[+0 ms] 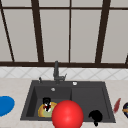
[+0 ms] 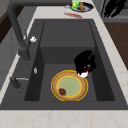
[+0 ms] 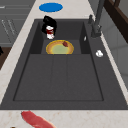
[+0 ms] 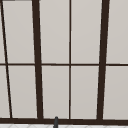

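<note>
**Left hand on small white-and-red item over plate in sink basin**

A small white-and-red item [image 2: 83, 72] is pinched in the curled fingers of the left hand [image 2: 85, 61], held just above the front rim of a yellow-rimmed plate [image 2: 69, 85]. What the item is cannot be told. The same hand [image 1: 46, 101] is seen in the front view over the plate [image 1: 42, 112], and in the right side view [image 3: 48, 23] with the item [image 3: 50, 32] hanging below it.

The plate is lying flat on the floor of the left basin of the dark sink [image 2: 67, 30], toward the basin's front wall. A small dark red bit [image 2: 62, 91] is resting on the plate's green middle, on the side toward the faucet [image 2: 17, 32].

The right hand [image 1: 95, 116] is seen at the front edge of the sink's right half, fingers curled with nothing in them.

A red ball [image 1: 67, 114] is seen in front of the sink's front edge. A blue disc [image 1: 5, 105] is lying on the counter left of the sink. A red strip [image 1: 116, 105] and a dark dish [image 2: 81, 6] with food are lying on the counter right of the sink. A window [image 4: 70, 62] is seen behind the faucet.
</note>
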You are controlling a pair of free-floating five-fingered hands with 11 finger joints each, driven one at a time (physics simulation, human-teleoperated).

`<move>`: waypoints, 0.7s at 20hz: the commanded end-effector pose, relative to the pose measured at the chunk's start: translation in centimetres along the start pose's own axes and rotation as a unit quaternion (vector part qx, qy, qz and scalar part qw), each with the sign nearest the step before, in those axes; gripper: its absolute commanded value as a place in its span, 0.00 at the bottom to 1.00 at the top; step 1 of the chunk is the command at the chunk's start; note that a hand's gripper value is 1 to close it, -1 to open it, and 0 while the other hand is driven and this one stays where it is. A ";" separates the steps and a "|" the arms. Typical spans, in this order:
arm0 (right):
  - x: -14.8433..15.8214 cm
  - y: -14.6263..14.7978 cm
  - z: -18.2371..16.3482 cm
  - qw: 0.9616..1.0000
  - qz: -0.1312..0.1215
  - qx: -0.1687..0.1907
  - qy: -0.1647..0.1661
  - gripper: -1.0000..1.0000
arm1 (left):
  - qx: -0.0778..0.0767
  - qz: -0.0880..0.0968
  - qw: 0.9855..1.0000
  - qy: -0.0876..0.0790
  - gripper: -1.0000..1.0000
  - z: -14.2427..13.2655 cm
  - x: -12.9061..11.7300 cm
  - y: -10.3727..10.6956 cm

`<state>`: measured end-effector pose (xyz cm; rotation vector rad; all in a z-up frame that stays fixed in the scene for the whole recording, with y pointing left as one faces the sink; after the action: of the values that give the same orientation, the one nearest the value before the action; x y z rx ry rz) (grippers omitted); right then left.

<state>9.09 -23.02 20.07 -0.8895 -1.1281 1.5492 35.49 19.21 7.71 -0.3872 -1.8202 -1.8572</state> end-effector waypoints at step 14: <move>0.0 0.0 0.0 1.000 0.000 0.000 0.000 0.50 | -0.015 -0.017 1.000 0.006 1.00 -5.5 -12.9 -8.3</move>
<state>9.09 -23.02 20.07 -0.8895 -1.1281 1.5492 41.36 15.18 -4.27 -0.3784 -1.8217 -1.8666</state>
